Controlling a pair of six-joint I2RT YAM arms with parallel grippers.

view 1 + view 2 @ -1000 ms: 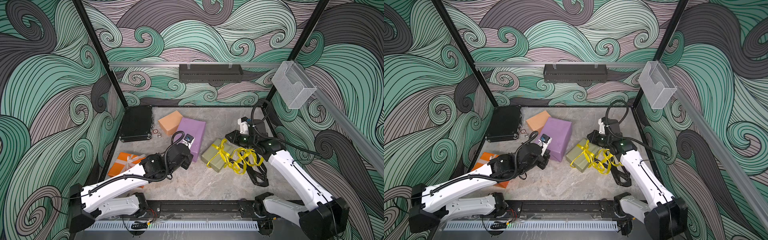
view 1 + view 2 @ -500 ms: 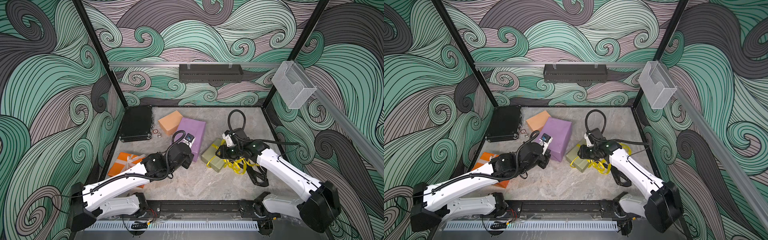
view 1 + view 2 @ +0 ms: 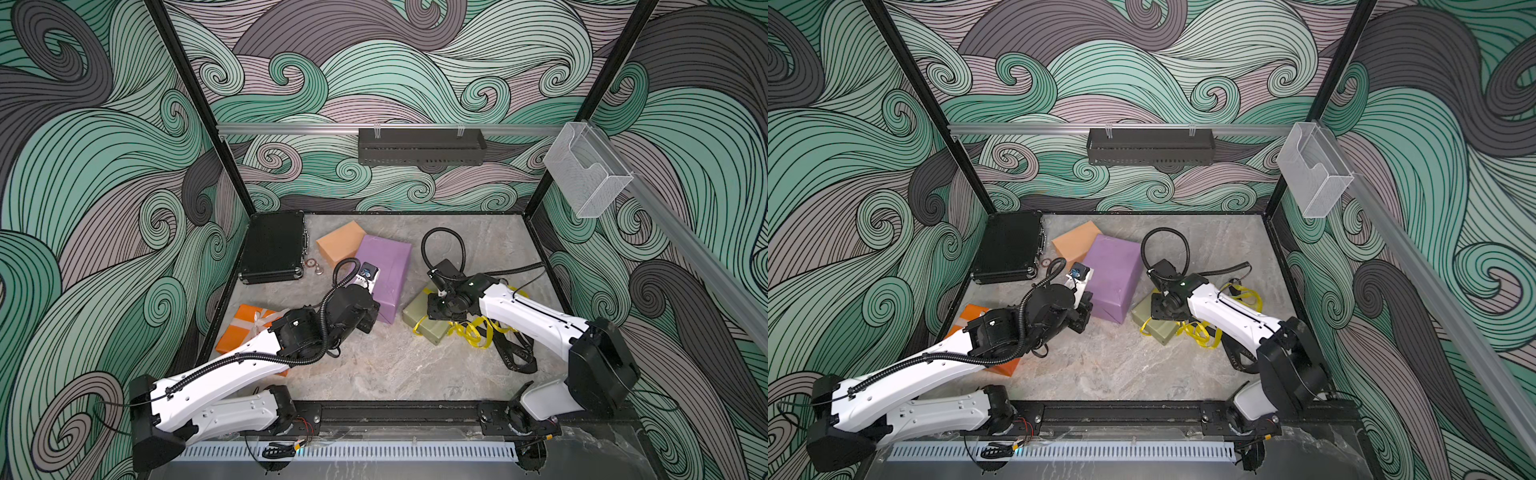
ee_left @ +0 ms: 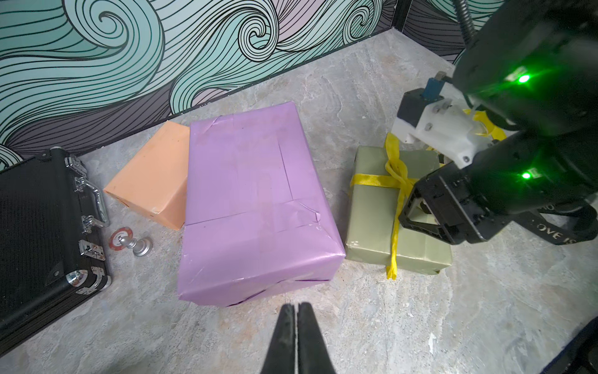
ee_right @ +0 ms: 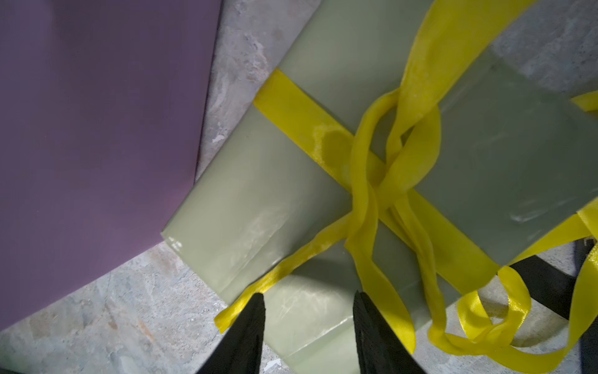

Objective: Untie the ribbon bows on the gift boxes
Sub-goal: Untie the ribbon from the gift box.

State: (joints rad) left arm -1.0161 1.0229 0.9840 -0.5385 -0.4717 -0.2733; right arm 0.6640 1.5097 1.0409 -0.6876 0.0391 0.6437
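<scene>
Olive-green box [image 5: 259, 210] just beside purple box [image 4: 252, 194], yellow ribbon [image 5: 365, 181] loosely knotted on top. Right jaws parted, empty, over it: pinch a knot strand (not the tail), pull away from purple box. Left jaws clenched, empty.

Stretches the left arm [image 3: 216, 384] forward and inward, elbow bent, black left wrist [image 3: 349, 307] roughly level. Holds the left gripper [image 4: 295, 311] with both fingers pressed flat together, tips aimed ahead and slightly down. Reaches the right arm [image 3: 528, 316] inward, white forearm sloping down. Points the right gripper [image 5: 307, 301] steeply downward, jaws parted, a clear gap between the black fingers [image 5: 246, 330]. Shows two green lights on the right wrist [image 4: 517, 107], ahead and to the right of the left gripper.
</scene>
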